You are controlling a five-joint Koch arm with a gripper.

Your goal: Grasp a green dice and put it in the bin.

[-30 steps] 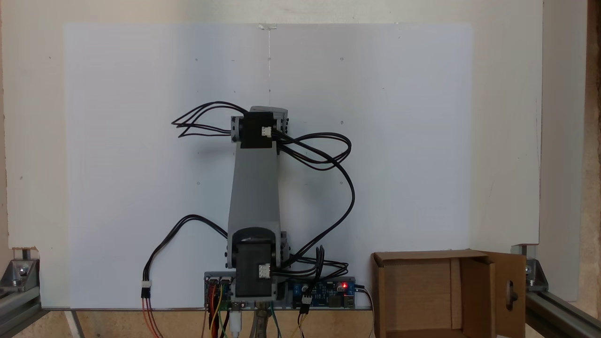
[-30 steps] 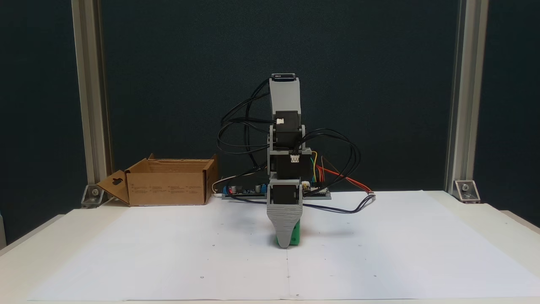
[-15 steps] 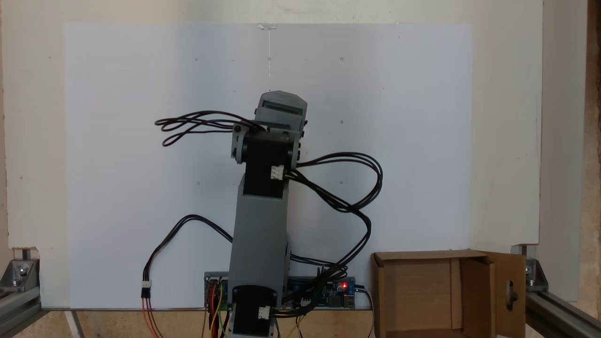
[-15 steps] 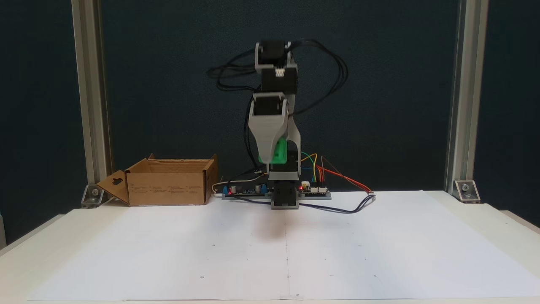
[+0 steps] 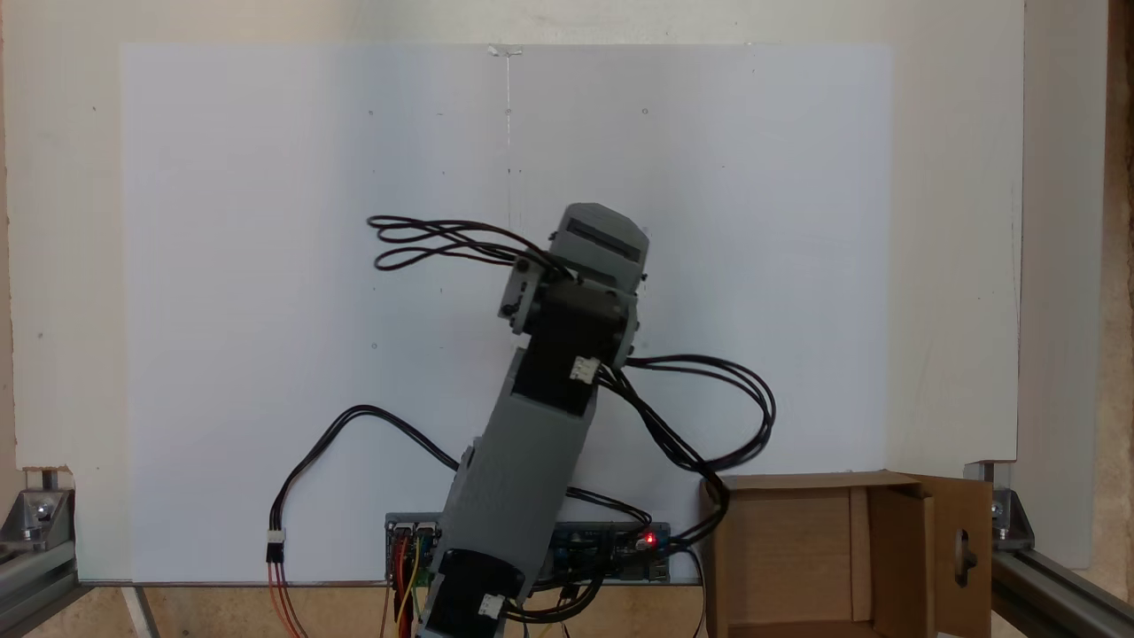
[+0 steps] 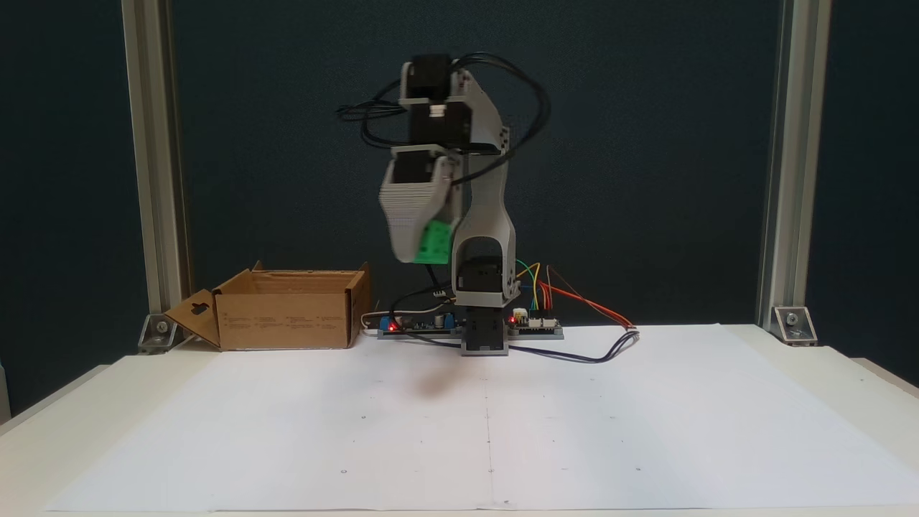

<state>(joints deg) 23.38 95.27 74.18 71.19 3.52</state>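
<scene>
A: What is changing?
B: The pincer (image 6: 423, 248), clamping the green dice (image 6: 435, 243), is now swinging high toward the box (image 6: 287, 310).
A: So it is carrying, not yet dropping.

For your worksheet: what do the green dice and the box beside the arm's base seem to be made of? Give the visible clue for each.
The green dice, clamped in the gripper: probably plastic, going by its bright, even green; blur hides finer detail. The bin: corrugated cardboard, matte brown, with folded flaps and a punched keyhole cutout in one flap.
</scene>
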